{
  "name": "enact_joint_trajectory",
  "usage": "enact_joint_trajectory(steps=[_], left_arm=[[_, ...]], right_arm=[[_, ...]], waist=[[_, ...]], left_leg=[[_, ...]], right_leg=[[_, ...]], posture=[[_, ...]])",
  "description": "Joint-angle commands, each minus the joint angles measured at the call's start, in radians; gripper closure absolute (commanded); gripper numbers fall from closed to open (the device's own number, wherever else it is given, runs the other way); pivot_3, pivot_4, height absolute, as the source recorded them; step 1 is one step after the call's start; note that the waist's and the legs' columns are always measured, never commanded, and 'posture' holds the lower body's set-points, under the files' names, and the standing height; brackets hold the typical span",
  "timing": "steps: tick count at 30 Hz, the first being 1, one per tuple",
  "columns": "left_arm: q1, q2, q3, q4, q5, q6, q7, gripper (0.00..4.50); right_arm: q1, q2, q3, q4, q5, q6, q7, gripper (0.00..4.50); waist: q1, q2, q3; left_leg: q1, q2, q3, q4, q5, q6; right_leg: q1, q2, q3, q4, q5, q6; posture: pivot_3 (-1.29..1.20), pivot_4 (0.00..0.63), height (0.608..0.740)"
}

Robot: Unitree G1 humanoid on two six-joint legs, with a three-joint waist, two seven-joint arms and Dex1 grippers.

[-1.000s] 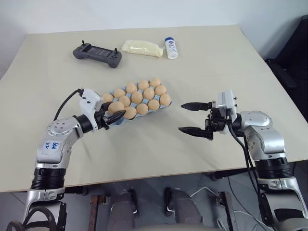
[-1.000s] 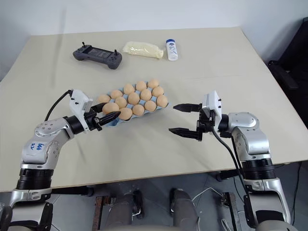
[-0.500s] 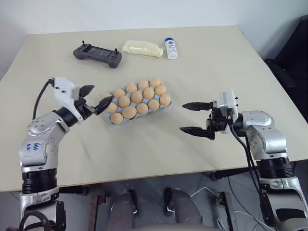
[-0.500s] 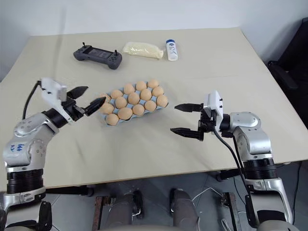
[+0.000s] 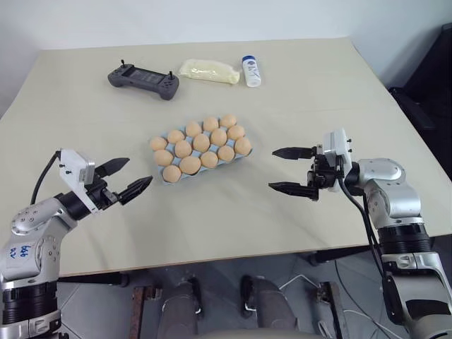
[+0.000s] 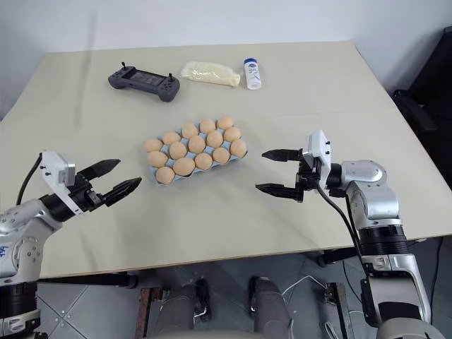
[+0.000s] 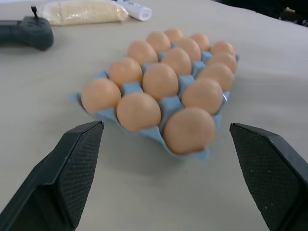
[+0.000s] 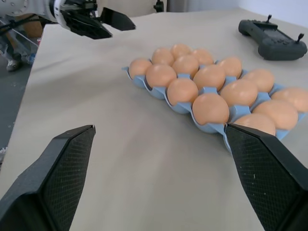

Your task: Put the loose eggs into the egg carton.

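Left eye view gives me the beige table (image 5: 296, 92) first, with the light blue egg carton (image 5: 164, 176) sitting near its middle, every visible cup filled with tan-orange eggs (image 5: 201, 143); I count fifteen, and I see none lying loose on the tabletop. At the far edge lie a dark grey game controller (image 5: 142, 78), a pale yellow bag (image 5: 207, 70) and a small white bottle (image 5: 251, 70) in a row. My left gripper (image 5: 131, 178) hovers left of the carton, well apart from it, fingers spread wide and empty. My right gripper (image 5: 288, 169) hangs to the carton's right, fingers likewise apart, holding nothing, pointing toward the tray.
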Motion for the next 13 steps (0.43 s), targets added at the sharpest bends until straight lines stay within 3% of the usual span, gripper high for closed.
enact_joint_trajectory(steps=[1,7,13], left_arm=[[0.011,0.027,0.042,-0.001,-0.016,-0.036,-0.020,0.03],[0.015,0.028,0.058,0.002,-0.008,-0.064,-0.007,0.03],[0.013,0.029,0.060,-0.001,-0.007,-0.073,-0.001,0.03]], right_arm=[[-0.040,-0.013,-0.023,0.009,0.003,-0.031,0.010,0.00],[-0.063,0.005,-0.031,0.030,-0.002,-0.059,-0.009,0.00],[-0.044,0.021,-0.036,-0.042,0.021,0.026,-0.103,0.00]], waist=[[0.000,0.000,0.000],[0.000,0.000,0.000],[-0.005,0.000,0.000]], left_leg=[[0.000,0.000,0.000,0.000,0.000,0.000],[0.000,0.001,0.000,-0.002,0.000,-0.001],[0.000,0.001,0.000,-0.003,0.000,-0.001]], right_leg=[[0.000,0.000,0.000,0.000,0.000,0.000],[-0.001,0.000,0.000,-0.001,0.000,-0.001],[-0.001,0.000,0.000,-0.002,0.000,-0.001]], posture=[[0.00,0.150,0.740],[0.00,0.150,0.740],[0.00,0.150,0.740]])
